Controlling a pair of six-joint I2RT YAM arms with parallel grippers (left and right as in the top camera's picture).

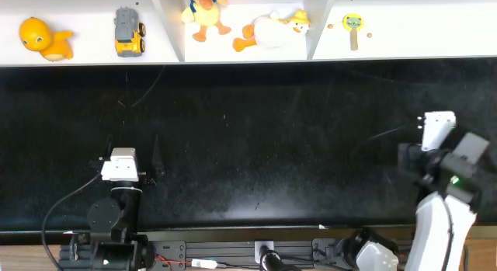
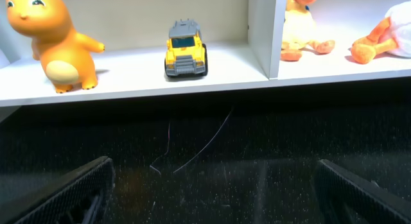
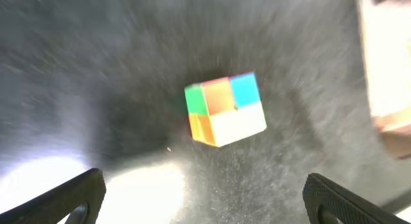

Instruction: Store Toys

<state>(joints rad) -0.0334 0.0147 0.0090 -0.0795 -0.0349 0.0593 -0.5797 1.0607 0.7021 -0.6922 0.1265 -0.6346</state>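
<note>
Right gripper (image 3: 202, 185) has its fingers wide apart with nothing between them, above a colourful cube (image 3: 225, 108) that lies on the black table (image 3: 96, 70), clear of both fingers. Left gripper (image 2: 213, 166) is spread just as wide and holds nothing, facing the white shelf (image 2: 128, 83). An orange toy animal (image 2: 58, 44) and a yellow truck (image 2: 186, 49) share the left compartment, a yellow duck (image 1: 206, 15) and a white duck (image 1: 272, 30) the middle one.

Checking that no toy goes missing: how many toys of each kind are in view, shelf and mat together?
Plush ducks: 2, yellow duck, white duck
Toy truck: 1
Orange figure: 1
Stick toy: 1
Colour cube: 1
Total: 6
</note>
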